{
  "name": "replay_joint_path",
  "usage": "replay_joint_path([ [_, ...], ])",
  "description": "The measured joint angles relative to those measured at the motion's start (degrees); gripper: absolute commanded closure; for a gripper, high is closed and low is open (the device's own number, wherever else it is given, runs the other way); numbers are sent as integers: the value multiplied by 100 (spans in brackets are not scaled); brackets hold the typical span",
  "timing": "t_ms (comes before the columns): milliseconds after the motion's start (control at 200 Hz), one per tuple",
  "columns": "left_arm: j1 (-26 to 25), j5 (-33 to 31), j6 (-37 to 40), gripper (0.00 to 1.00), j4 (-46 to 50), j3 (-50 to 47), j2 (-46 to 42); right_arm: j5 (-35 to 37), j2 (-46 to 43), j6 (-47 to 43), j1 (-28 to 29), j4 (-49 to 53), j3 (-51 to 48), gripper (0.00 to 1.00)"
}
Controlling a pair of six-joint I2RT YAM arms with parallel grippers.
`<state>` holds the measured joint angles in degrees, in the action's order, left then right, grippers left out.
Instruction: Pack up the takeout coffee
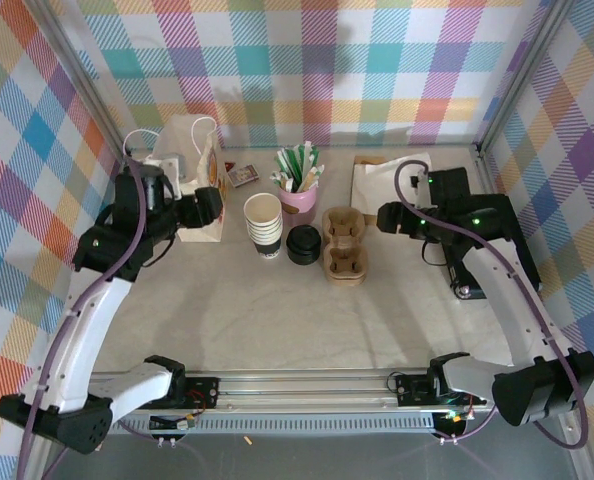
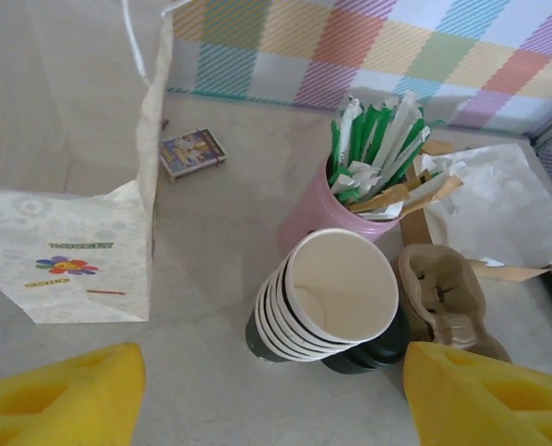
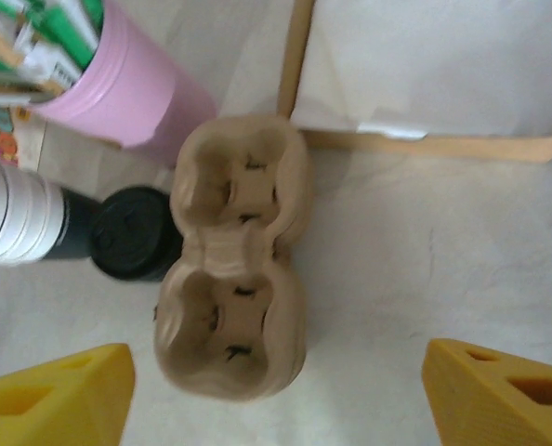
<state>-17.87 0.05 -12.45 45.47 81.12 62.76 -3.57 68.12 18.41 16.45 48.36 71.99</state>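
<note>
**Table (image 1: 277, 320), viewed from above and from both wrists.** The left gripper (image 2: 274, 401) is held with its yellow fingers (image 2: 58, 395) wide apart and nothing between them. In the overhead view it is placed just beside the right edge of a white paper bag (image 2: 67, 246), which stands upright at the back left. Ahead of it a stack (image 2: 336, 288) of lidless cups, cream-white with dark bands, is stood on the table.

The right gripper (image 3: 276, 398) is likewise held apart, and nothing is gripped. A two-well pulp carrier (image 3: 234, 260) is framed between its fingers, untouched and lying flat on the table.

A black lid (image 3: 132, 232) is set between the stack and the carrier, close against both. Dark sides are seen below it. Whether it tops a cup or a pile of lids cannot be told, so the coffee cannot be placed with certainty.

Behind these a pink cup (image 2: 322, 209) is stood, filled with wrapped sticks (image 2: 374, 139), just beside the stack and the carrier. White napkins (image 2: 499, 209) are laid at the back right. A small printed card (image 2: 192, 151) lies flat between the bag and the pink cup.
</note>
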Motion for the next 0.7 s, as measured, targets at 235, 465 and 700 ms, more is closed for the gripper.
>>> replay_joint_path([
  [235,-94,334,-382,37,739,737,754,-157,59,479,767,590,334,29],
  [465,-188,634,-835,45,876,739,1325,-667,20,863,791,385,140,39],
  [700,-199,636,-1189,54,1215,1143,2031,-992,50,1097,837,293,63,40],
])
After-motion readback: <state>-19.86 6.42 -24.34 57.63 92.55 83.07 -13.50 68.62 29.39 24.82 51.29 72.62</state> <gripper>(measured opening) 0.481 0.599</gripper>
